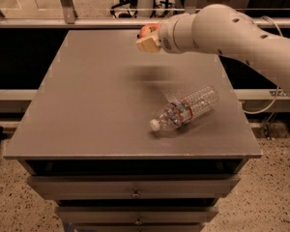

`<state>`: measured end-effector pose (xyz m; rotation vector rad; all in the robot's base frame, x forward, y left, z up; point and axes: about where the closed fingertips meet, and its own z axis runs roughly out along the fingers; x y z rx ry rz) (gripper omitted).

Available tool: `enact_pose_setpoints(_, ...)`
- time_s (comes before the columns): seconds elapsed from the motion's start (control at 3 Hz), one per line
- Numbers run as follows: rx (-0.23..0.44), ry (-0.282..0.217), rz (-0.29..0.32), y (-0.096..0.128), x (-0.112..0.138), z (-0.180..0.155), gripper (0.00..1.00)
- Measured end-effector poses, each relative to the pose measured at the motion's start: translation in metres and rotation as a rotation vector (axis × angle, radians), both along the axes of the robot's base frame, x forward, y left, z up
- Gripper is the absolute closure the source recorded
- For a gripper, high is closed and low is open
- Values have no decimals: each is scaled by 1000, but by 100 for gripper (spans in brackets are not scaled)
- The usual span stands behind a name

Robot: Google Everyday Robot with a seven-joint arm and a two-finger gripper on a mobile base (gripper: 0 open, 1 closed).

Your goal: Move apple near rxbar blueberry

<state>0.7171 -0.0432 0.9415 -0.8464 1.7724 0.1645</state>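
The pincer [148, 38] grasps the apple [146, 30], raised above the tabletop [87, 105] close to its far edge. Forward of the pincer, well apart, a clear plastic bottle [186, 109] lies on its side; its contents cannot be told. Bare surface spreads beneath and beside the pincer.

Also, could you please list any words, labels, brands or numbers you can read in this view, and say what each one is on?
No text here can be read.
Red band on the clear bottle lying on the table: too blurred to read.
Apple, held in the pincer above the table's far edge: no sticker or text shows.
Arm and drawer fronts: no markings show.
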Motion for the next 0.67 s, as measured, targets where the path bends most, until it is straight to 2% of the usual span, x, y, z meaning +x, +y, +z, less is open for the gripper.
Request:
enact_pose_setpoints(0.33, 10, 20, -91, -37, 38, -15, 100)
enact_pose_setpoints(0.67, 46, 45, -150, -74, 84, -31, 100)
